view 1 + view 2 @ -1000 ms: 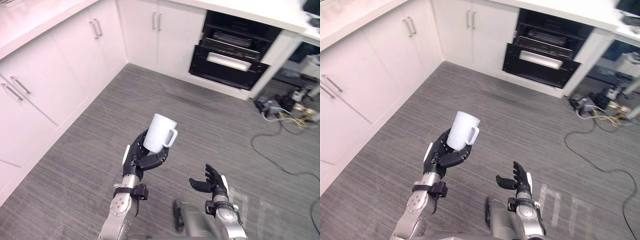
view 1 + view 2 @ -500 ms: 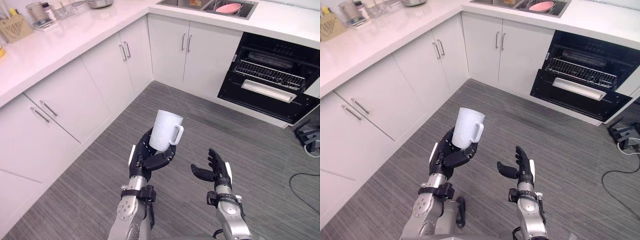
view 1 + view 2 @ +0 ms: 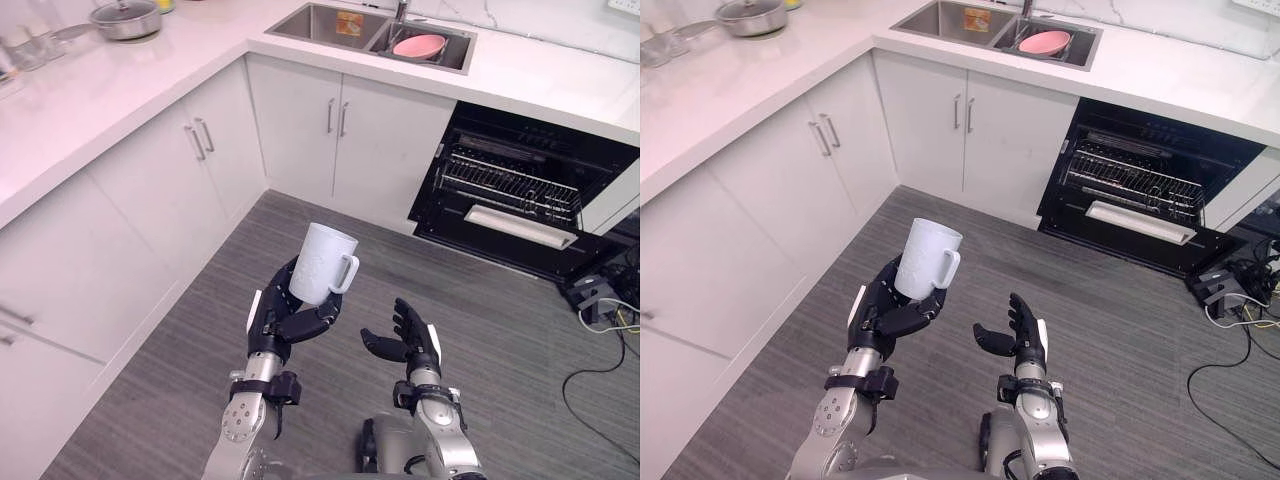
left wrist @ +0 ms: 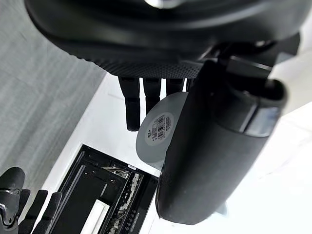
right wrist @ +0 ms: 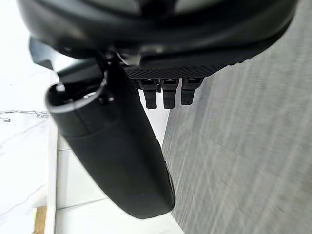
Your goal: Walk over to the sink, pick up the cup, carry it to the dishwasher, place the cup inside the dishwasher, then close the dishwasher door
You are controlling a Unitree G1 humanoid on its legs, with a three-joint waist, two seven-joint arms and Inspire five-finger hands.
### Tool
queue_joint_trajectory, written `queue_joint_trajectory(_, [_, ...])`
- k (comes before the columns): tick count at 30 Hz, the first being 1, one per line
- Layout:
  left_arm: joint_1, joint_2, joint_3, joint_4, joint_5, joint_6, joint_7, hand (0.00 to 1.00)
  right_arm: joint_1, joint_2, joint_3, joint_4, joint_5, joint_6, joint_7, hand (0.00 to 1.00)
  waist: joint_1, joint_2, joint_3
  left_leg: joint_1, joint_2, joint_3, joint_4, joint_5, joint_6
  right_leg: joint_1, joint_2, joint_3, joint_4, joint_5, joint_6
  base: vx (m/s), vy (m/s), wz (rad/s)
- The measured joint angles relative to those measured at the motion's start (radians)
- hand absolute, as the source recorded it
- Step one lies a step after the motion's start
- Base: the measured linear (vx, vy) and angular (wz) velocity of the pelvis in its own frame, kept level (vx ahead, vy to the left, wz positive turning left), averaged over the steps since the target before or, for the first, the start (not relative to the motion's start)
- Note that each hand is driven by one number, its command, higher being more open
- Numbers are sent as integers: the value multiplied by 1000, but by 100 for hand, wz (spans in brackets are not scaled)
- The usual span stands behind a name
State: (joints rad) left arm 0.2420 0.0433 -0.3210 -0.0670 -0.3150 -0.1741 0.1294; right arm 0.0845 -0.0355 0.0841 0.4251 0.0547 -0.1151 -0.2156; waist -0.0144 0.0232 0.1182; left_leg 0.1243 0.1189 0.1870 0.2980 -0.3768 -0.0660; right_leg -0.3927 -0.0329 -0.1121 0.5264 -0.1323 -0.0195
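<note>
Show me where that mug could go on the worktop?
Bare worktop lies between the pot and the sink, and again right of the sink above the open dishwasher. Crowded: the sink basin with a pink bowl, glassware beside the pot.

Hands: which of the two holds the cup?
The left hand, its fingers curled round the lower part of the white cup; the right hand beside it is open and holds nothing.

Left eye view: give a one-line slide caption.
Left hand holds a white cup tilted forward over the grey floor, open dishwasher ahead, right hand open.
</note>
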Motion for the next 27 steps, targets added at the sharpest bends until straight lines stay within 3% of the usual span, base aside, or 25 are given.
queue_joint_trajectory(2, [0,-15,-2,10,0,10,0,30,12,-5,0,-6,0,4,-3,90,-5,11,5,-40,33,-39,153,23,-13,53,20,-29,-10,-40,-20,510,-137,16])
queue_joint_trajectory(3, [1,-25,-1,14,0,18,0,30,30,-4,0,-20,1,6,-5,90,-4,12,11,-90,56,-53,305,68,-24,105,30,-38,-31,-53,-29,579,-175,16])
queue_joint_trajectory(4, [10,-33,1,11,0,18,-2,30,77,-5,13,-83,2,6,-9,90,11,17,20,-191,107,-48,597,183,-29,218,40,-38,-93,-68,-36,557,-152,7])
queue_joint_trajectory(6, [21,-40,1,-14,0,17,-4,30,102,0,22,-156,2,5,-13,90,31,17,20,-309,146,-24,760,147,-17,306,43,-26,-156,-77,-41,453,-44,-20])
queue_joint_trajectory(7, [22,-46,2,-36,0,13,-7,30,100,1,21,-200,2,-8,-14,90,51,16,18,-385,156,4,727,108,3,348,40,-6,-200,-84,-33,322,11,-38])
queue_joint_trajectory(9, [23,-52,8,-48,0,9,-13,30,87,0,20,-211,2,-15,-14,90,66,15,19,-431,152,15,644,85,25,372,32,15,-216,-95,-22,271,103,-32])
queue_joint_trajectory(11, [30,-55,13,-47,0,9,-20,30,74,-2,10,-206,3,-17,-17,90,73,8,19,-468,108,-5,442,78,30,412,3,38,-225,-125,11,309,208,-26])
queue_joint_trajectory(13, [48,-59,19,-46,0,8,-21,30,60,-12,4,-171,3,-18,-19,90,76,22,7,-453,37,-83,180,155,11,425,-24,78,-210,-164,59,315,261,-47])
queue_joint_trajectory(14, [54,-48,30,-29,0,7,-20,30,33,-10,3,-106,3,-16,-20,90,82,5,2,-418,4,-77,132,287,20,428,-47,130,-201,-188,80,358,294,-42])
queue_joint_trajectory(16, [43,-23,43,-2,0,10,-9,30,33,5,3,-76,5,-5,-19,90,65,-29,-1,-420,-39,-61,148,265,56,449,-88,189,-250,-180,81,413,309,-16])
queue_joint_trajectory(18, [54,-16,57,-2,0,18,-3,30,34,13,3,-72,22,-4,-8,90,72,-33,-1,-428,-42,-38,218,239,92,466,-100,219,-263,-165,104,304,200,-35])
queue_joint_trajectory(19, [58,-14,59,-4,0,18,-2,30,41,18,3,-85,39,-5,-5,90,71,-29,-3,-408,-42,-30,229,201,88,457,-97,237,-225,-157,117,269,162,-59])
queue_joint_trajectory(21, [58,-9,58,-15,1,18,-2,30,40,26,3,-97,41,-5,-3,90,72,-34,1,-342,-24,10,194,138,64,364,-82,262,-9,-151,138,273,154,-70])
queue_joint_trajectory(22, [57,1,56,-18,2,18,-2,30,38,38,3,-111,42,-5,-1,90,70,-48,5,-299,-25,49,174,123,70,275,-91,262,184,-110,215,174,72,-64])
queue_joint_trajectory(23, [58,7,57,-18,2,18,-2,30,38,42,3,-119,42,-5,-1,90,67,-54,9,-272,-26,68,166,118,77,238,-99,260,266,-73,240,154,49,-75])
queue_joint_trajectory(24, [66,16,58,-19,2,20,0,30,39,52,4,-130,44,-6,-1,90,51,-54,11,-219,-23,92,155,107,89,199,-116,237,371,-51,207,270,56,-75])
queue_joint_trajectory(25, [72,14,62,-34,3,21,5,30,41,58,12,-156,49,-6,1,90,47,-50,12,-169,-16,104,137,76,81,158,-118,195,438,-87,151,290,44,-76])
queue_joint_trajectory(27, [76,16,64,-88,16,20,11,30,42,73,23,-210,71,-8,10,90,47,-52,15,-123,-4,131,120,33,66,79,-118,133,466,-134,103,288,-40,-64])
